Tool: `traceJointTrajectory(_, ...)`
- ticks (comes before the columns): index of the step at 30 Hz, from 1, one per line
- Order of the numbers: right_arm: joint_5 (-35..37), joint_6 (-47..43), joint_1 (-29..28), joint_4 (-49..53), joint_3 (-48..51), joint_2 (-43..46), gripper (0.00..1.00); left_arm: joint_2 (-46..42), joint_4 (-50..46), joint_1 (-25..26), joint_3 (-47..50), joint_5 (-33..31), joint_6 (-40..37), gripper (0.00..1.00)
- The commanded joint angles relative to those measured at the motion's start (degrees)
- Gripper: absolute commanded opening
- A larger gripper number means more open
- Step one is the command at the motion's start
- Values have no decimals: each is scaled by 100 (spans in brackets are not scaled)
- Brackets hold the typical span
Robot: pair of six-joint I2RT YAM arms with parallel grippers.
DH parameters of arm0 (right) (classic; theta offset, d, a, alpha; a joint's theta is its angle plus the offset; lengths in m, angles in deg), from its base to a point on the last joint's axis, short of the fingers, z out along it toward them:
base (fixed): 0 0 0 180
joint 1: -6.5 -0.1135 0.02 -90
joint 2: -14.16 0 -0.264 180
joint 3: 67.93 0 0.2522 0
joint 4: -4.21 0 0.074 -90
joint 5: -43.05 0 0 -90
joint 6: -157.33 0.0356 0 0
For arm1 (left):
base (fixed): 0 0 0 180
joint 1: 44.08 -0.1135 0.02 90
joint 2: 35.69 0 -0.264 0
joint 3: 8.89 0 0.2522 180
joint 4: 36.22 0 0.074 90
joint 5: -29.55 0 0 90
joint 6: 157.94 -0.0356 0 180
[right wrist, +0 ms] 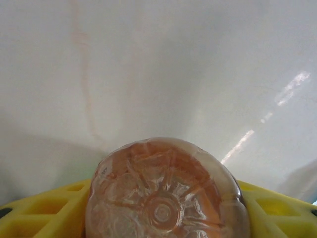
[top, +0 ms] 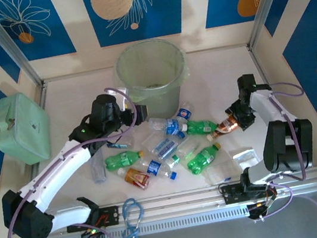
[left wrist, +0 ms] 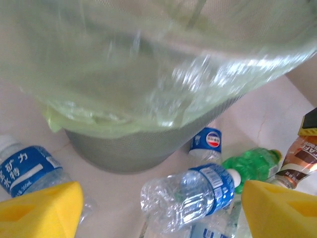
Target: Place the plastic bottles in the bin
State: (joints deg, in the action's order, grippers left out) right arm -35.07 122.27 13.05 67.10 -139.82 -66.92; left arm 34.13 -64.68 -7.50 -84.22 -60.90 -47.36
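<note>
At the desk's right side, an amber-brown plastic bottle point(top: 227, 125) is straddled at its base by the right pincer point(top: 239, 117). More small plastic bottles point(top: 204, 157), green or clear with blue labels, lie scattered on the white desk point(top: 211, 68) in front of the round grey-green bin point(top: 156, 98) with its pale green liner. Beside the bin, the left pincer point(left wrist: 161, 201) hangs spread wide above a crumpled clear bottle point(left wrist: 183, 196).

You're facing an amber bottle point(right wrist: 163, 198), base-on.
Yellow fingers point(right wrist: 44, 213) flank it either side; pale table point(right wrist: 158, 64) beyond.
</note>
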Motion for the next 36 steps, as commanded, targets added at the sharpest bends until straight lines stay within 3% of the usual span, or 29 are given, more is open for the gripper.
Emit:
traceJointTrajectory(1, -34, -248, -97, 292, -339, 457, 60, -26, -201, 38, -360, 18, 96, 83)
traceJointTrajectory(8, -1096, -527, -314, -33, -955, 1385, 57, 67, -316, 42, -849, 632, 122, 88)
traceJointTrajectory(14, -2306, -638, -909, -679, -1472, 1740, 56, 269, 199, 50, -856, 2214, 350, 89)
traceJointTrajectory(17, -2357, -703, -1575, -955, -1807, 1789, 56, 412, 528, 98, -872, 3076, 568, 89)
traceJointTrajectory(20, -2454, -622, -1965, -1166, -2070, 1713, 56, 436, 845, 191, -831, 3546, 666, 91)
traceJointTrajectory(29, -2845, -431, -2426, -1516, -2580, 1256, 56, 445, 1260, 337, -658, 4329, 912, 94)
traceJointTrajectory(36, -3010, -198, -2535, -1786, -2563, 1159, 56, 583, 1247, 357, -690, 4413, 922, 85)
